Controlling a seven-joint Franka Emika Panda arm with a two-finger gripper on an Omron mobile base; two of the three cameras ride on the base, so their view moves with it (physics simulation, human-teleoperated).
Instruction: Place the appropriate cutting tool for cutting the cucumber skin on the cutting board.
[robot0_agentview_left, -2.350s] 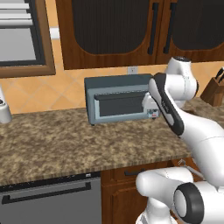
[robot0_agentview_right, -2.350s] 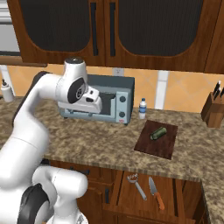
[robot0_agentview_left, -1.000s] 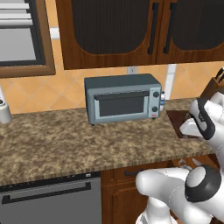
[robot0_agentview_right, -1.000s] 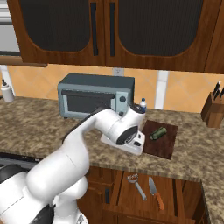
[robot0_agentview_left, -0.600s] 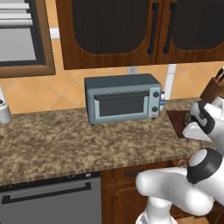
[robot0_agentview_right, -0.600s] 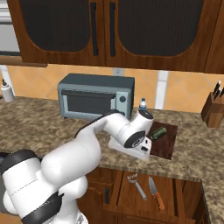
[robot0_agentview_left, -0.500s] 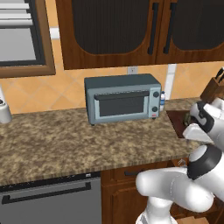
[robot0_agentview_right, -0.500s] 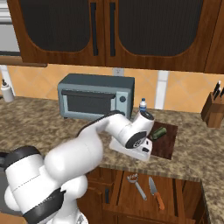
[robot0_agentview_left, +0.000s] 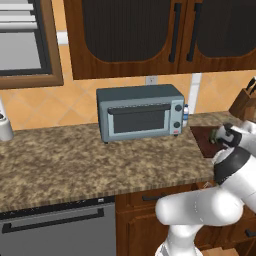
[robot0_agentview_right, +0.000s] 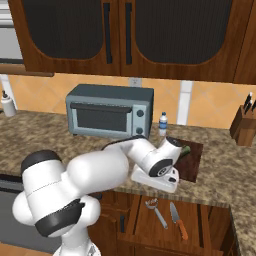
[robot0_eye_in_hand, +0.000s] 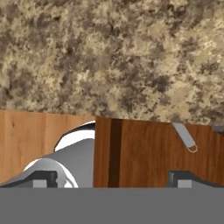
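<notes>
**Arm low at the worktop edge, jaws open, nothing held**

Gripper (robot0_eye_in_hand: 112, 179) points down past the granite worktop (robot0_agentview_right: 45, 135) edge; jaws spread wide, empty. Hand view shows the worktop edge, brown drawer wood and a metal tool handle (robot0_eye_in_hand: 184, 136). Cutting board (robot0_agentview_right: 192, 160) lies on the worktop right of the toaster oven (robot0_agentview_right: 110, 111), cucumber (robot0_agentview_right: 184, 150) on it, partly hidden by the arm. Open drawer below holds a peeler (robot0_agentview_right: 156, 211) and an orange-handled knife (robot0_agentview_right: 177, 220). Knife block (robot0_agentview_right: 244, 126) far right.
</notes>
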